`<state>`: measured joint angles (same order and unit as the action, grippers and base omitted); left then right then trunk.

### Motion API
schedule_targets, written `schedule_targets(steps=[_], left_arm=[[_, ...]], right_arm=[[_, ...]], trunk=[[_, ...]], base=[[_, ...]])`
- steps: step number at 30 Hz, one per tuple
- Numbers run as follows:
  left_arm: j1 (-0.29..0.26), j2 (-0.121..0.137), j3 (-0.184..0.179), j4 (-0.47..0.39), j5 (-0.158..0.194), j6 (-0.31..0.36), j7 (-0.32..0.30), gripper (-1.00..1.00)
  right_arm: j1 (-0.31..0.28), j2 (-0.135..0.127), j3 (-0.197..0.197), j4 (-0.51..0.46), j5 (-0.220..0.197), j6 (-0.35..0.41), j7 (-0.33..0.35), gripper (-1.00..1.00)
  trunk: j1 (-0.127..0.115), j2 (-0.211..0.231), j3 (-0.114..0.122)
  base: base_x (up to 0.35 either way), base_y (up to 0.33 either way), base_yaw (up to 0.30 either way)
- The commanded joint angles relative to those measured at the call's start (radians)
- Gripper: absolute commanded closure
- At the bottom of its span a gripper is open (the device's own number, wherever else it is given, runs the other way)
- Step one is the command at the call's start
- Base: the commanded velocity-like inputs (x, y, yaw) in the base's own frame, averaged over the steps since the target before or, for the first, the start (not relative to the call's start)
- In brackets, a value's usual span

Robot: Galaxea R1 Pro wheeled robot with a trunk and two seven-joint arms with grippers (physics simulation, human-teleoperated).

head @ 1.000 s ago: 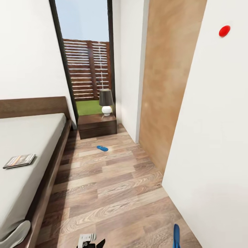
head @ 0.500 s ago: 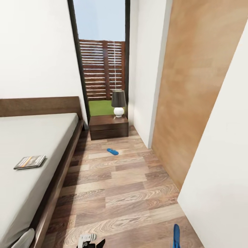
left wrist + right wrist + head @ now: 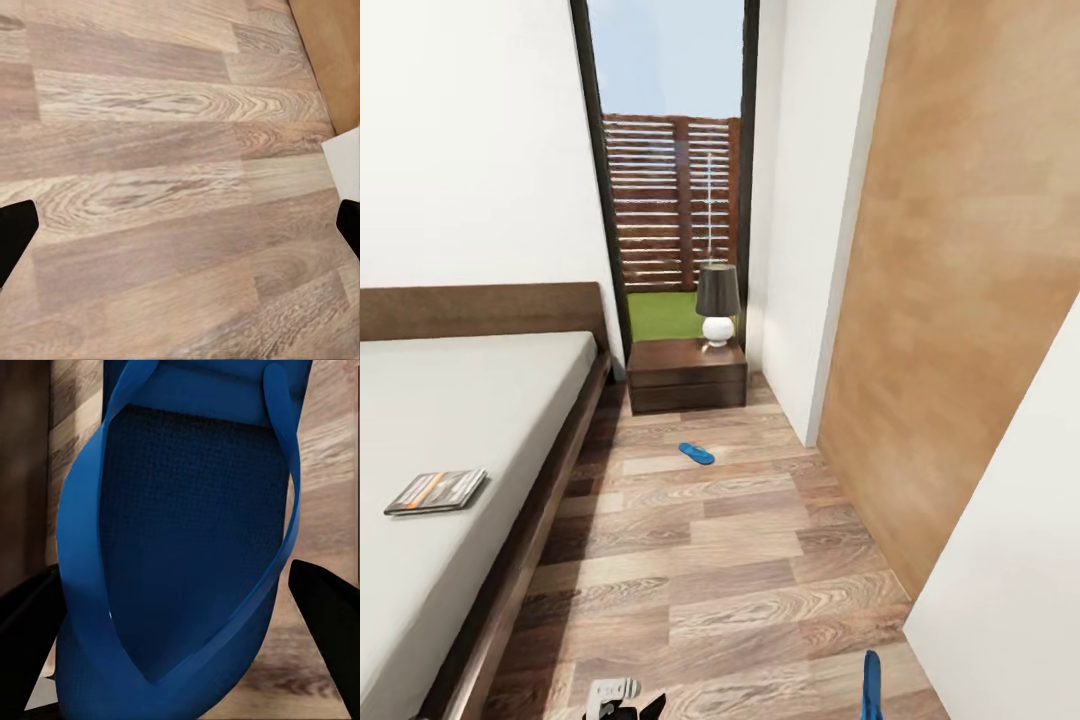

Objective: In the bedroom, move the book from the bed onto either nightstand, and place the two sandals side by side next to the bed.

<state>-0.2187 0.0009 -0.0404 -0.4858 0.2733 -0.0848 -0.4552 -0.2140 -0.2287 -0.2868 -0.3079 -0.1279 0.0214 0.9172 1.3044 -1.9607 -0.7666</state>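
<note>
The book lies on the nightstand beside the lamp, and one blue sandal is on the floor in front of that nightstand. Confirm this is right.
Not quite. The head view shows the book lying on the bed, on the mattress near its edge, not on the nightstand. Only the lamp stands on the nightstand. The rest holds: one blue sandal lies on the floor in front of that nightstand.

You face a narrow strip of brown wood-plank floor [image 3: 740, 560] with plain white walls [image 3: 470, 150] on both sides. Straight ahead, a tall dark-framed window [image 3: 672, 160] shows blue sky, a slatted brown wooden fence [image 3: 672, 200] and green grass [image 3: 665, 315]. On your right, a tall light-tan wooden panel [image 3: 950, 280] stands against the wall. A small table lamp with a dark shade and round white base [image 3: 717, 304] stands below the window. Light is even and bright.
</note>
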Motion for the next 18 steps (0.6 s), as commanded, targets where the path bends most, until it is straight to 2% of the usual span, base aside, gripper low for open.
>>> schedule_targets(steps=[1,12,18], left_arm=[[-0.001,0.001,-0.004,0.001,0.006,-0.004,0.0,-1.0],[-0.001,0.001,-0.004,0.001,0.007,-0.004,0.0,-1.0],[-0.001,0.001,-0.004,0.001,0.007,-0.004,0.0,-1.0]], right_arm=[[-0.001,0.0,-0.001,0.001,-0.006,0.002,0.004,1.0],[-0.001,0.001,-0.001,0.001,-0.006,0.002,0.004,1.0],[-0.001,0.002,0.0,0.001,-0.006,0.002,0.003,1.0]], trunk=[[0.0,0.0,-0.001],[0.0,0.0,-0.001],[0.0,0.0,-0.001]], base=[[0.325,-0.107,0.001],[0.325,-0.109,0.0],[0.325,-0.027,0.0]])
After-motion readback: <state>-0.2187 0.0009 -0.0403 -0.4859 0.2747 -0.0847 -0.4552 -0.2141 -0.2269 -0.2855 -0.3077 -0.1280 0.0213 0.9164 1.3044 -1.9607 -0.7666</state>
